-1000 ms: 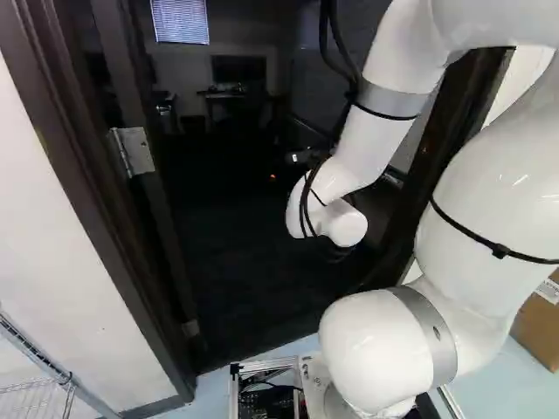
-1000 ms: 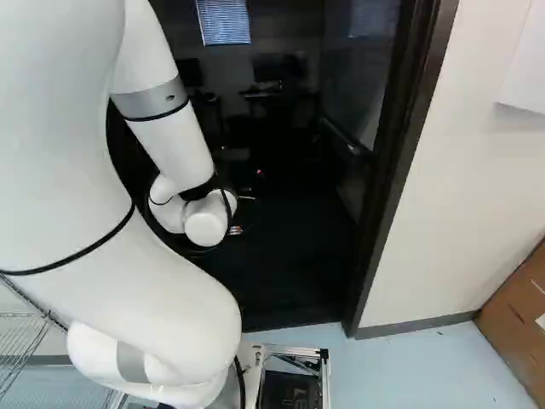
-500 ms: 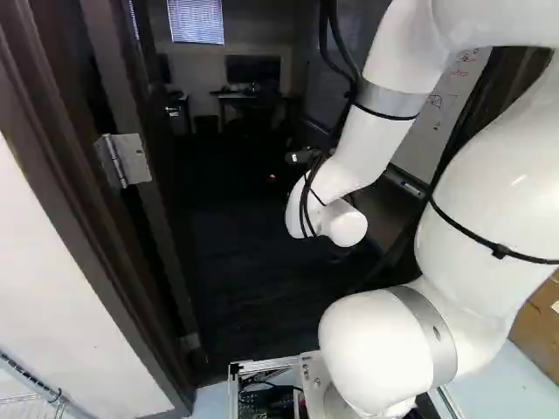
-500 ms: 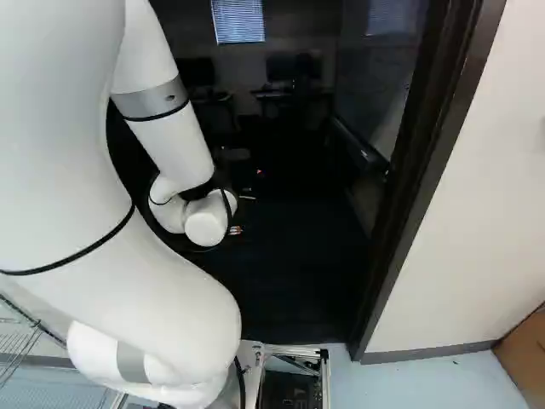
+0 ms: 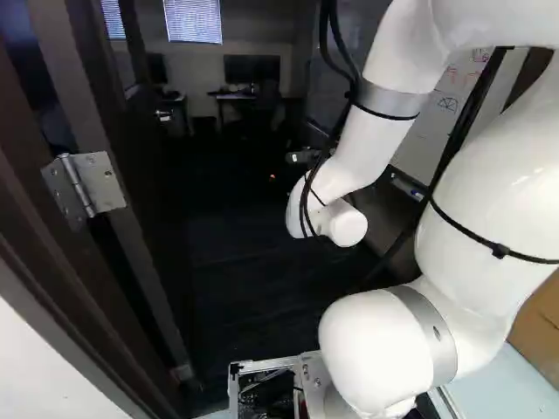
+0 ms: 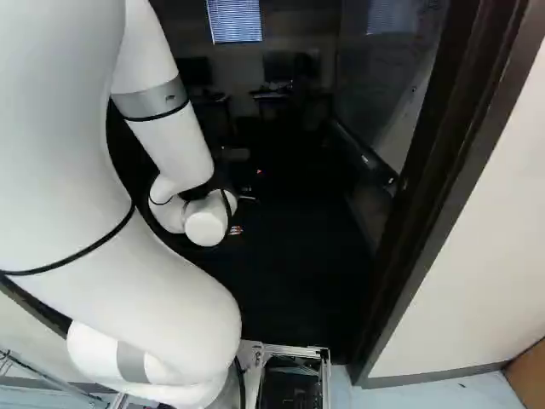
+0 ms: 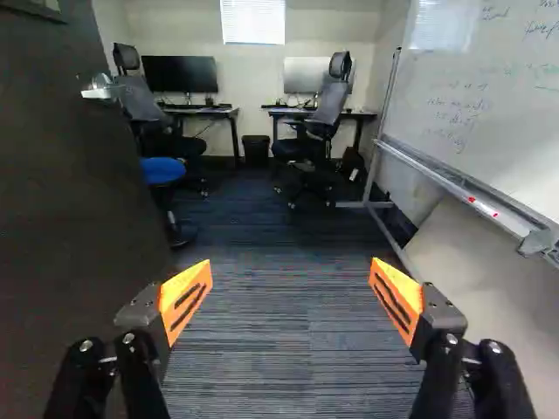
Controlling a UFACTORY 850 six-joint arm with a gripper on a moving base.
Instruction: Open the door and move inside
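The base (image 5: 266, 363) has moved forward, the arm (image 5: 382, 122) unchanged on it. The door (image 7: 70, 192) stands open, long axis upright, its width pointing into the room (image 7: 192, 28), beside the released tool (image 6: 242, 214), fingers (image 7: 185, 297) wide apart.

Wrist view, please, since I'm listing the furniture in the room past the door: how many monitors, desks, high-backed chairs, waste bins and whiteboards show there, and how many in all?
Monitors: 2
Desks: 2
High-backed chairs: 2
Waste bin: 1
Whiteboard: 1
Total: 8
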